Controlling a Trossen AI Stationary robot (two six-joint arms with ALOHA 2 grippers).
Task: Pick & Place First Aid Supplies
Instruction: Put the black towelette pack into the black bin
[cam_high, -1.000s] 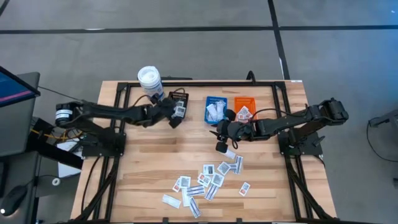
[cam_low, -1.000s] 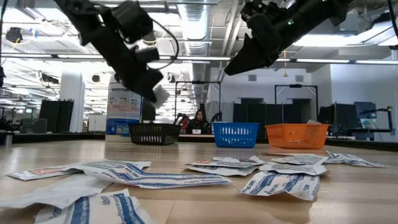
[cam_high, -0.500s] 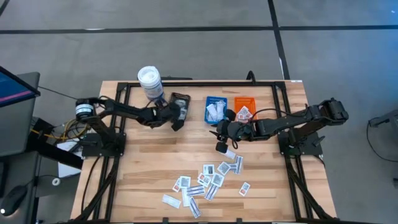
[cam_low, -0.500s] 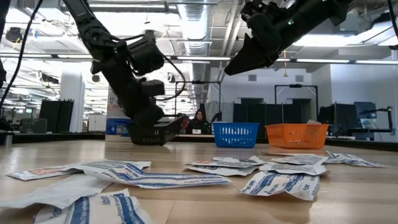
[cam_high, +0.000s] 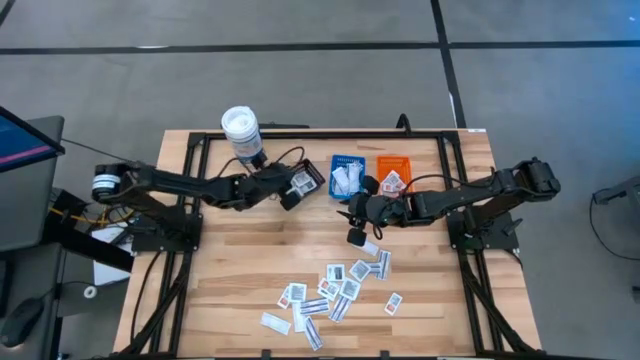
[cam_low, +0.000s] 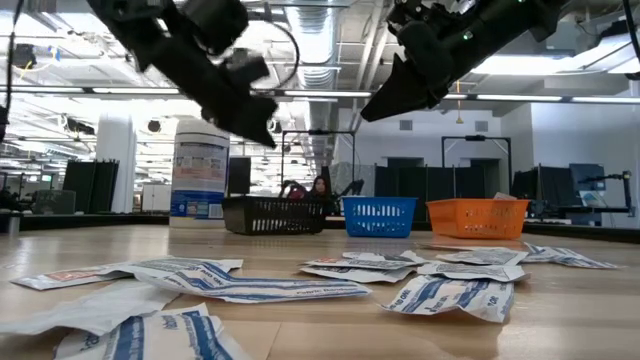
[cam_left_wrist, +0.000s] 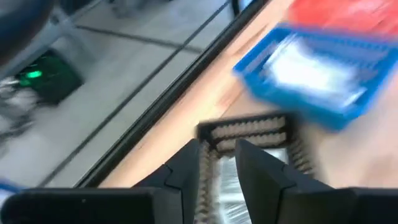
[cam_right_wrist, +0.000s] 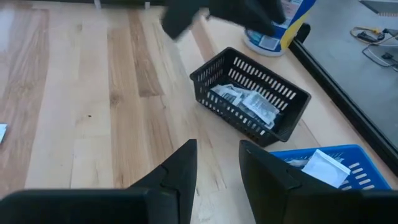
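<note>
Many flat, crinkly white packets (cam_high: 338, 285) lie in a loose pile on the wooden table (cam_high: 240, 260), well in front of the black tray (cam_right_wrist: 249, 96). A few more packets sit inside that tray, which has thin plastic bars like a basket. Beside it stand a blue tray (cam_high: 347, 174) and an orange tray (cam_high: 393, 173). A round white canister (cam_high: 241, 133) stands behind it. The left gripper (cam_high: 296, 188) hangs just over the black tray, fingers spread and empty. The right gripper (cam_high: 352, 222) hovers between the trays and the pile, fingers apart, holding nothing.
</note>
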